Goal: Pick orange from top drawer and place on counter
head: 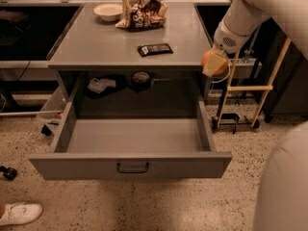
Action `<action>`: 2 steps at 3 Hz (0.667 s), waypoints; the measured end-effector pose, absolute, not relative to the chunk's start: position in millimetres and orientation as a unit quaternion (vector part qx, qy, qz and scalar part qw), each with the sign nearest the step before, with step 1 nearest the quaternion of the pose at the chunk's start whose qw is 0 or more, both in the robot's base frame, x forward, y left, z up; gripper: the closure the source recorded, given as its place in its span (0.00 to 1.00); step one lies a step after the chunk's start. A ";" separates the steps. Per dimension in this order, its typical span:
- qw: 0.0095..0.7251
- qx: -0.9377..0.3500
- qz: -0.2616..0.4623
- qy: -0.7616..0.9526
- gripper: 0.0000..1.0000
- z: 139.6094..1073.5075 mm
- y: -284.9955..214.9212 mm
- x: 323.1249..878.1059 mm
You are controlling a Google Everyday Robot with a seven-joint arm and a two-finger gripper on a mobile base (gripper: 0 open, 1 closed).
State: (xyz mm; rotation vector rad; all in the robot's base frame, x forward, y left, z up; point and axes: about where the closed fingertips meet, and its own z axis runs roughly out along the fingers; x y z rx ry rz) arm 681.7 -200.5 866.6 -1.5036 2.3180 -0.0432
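Orange (206, 58) clamped in gripper (215, 64), in the air just off the counter's (96, 42) right edge, above the open top drawer (130, 163). Bowl (108, 11), snack bag (142, 13), dark bar (155, 49) on counter.

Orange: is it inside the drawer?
No, the gripper holds the orange by the right front corner of the counter, outside the open drawer.

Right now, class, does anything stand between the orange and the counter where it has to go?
Nothing visible does. The end effector holds the orange beside the counter's front right corner, and that corner is bare. The dark bar lies further in; the snack bag and white bowl sit at the back.
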 end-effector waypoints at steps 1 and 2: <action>0.153 -0.532 -0.002 0.833 1.00 854.0 -186.5 735.6; 0.157 -0.532 -0.003 0.832 1.00 856.0 -185.7 737.1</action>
